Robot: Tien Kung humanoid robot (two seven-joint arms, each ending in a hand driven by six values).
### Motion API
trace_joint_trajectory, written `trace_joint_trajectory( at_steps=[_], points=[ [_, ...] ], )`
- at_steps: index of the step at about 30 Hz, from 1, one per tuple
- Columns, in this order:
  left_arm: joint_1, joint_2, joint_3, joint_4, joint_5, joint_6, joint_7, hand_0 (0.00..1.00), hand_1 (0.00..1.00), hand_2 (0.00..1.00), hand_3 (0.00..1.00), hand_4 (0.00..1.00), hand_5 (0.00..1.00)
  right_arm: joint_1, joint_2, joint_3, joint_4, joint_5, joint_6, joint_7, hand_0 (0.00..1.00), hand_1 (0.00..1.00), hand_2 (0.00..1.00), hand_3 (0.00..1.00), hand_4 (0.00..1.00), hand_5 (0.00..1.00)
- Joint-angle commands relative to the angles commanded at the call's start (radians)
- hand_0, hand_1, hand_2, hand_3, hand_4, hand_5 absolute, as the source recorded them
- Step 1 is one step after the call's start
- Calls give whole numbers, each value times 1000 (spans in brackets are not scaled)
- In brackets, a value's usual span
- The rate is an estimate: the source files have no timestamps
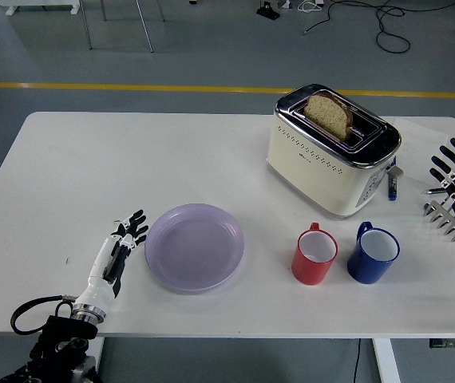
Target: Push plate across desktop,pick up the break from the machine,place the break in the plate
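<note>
The left robot hand (121, 249) lies low over the counter (132, 152) at the near left, fingers straight and loosely apart, their tips right at the left rim of the lilac plate (195, 246); contact cannot be made out. Right of the plate stand a red mug (314, 255) and, just beside it, a blue mug (373, 254). Beyond the mugs sits the cream toaster (331, 149), a slice of bread (328, 113) upright in its slot. The right robot hand (453, 191) hovers at the right edge, fingers spread, holding nothing.
</note>
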Motion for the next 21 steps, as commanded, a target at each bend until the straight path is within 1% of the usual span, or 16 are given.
trace_joint_trajectory(
  at_steps=[6,11,21],
  points=[
    [-16,-3,22,14,-17,-4,2,812,866,947,927,571,998,0,0,0,0,0,-1,0,941,850,871,859,590,671],
    [-33,-4,54,27,-31,-7,0,810,865,946,924,572,998,2,2,-4,-1,0,0,0,941,850,871,860,590,670],
    [-54,-11,75,37,-48,-16,-2,810,864,945,921,571,998,3,5,-6,-2,0,-1,0,941,850,871,860,590,670]
  ],
)
